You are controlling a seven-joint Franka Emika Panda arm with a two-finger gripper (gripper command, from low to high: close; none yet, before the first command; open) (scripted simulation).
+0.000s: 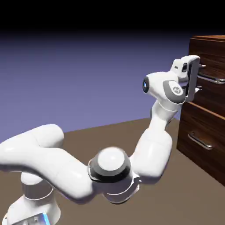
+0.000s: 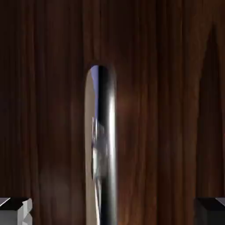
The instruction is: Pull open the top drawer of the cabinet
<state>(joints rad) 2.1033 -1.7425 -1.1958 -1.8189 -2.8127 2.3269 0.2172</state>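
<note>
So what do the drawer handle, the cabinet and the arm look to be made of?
Handle: polished metal, likely steel or chrome, since it carries a bright streak and mirror-like reflections.
Cabinet: dark brown wood, satin-looking, with visible grain; could be veneer.
Arm: smooth, glossy white shell with soft highlights, perhaps plastic or painted metal; the look doesn't settle which.

One counter [image 1: 162, 202] carries one white robot arm [image 1: 151, 154] — with one tool [image 1: 201, 77] and its two fingertips [image 2: 15, 212]. There is one cabinet [image 1: 206, 105], showing two drawers: one top drawer [image 1: 213, 94] and one lower drawer [image 1: 202, 129]. Two silver handles are visible in the exterior view — one on each drawer — and one handle [image 2: 107, 145] in the hand view.
</note>
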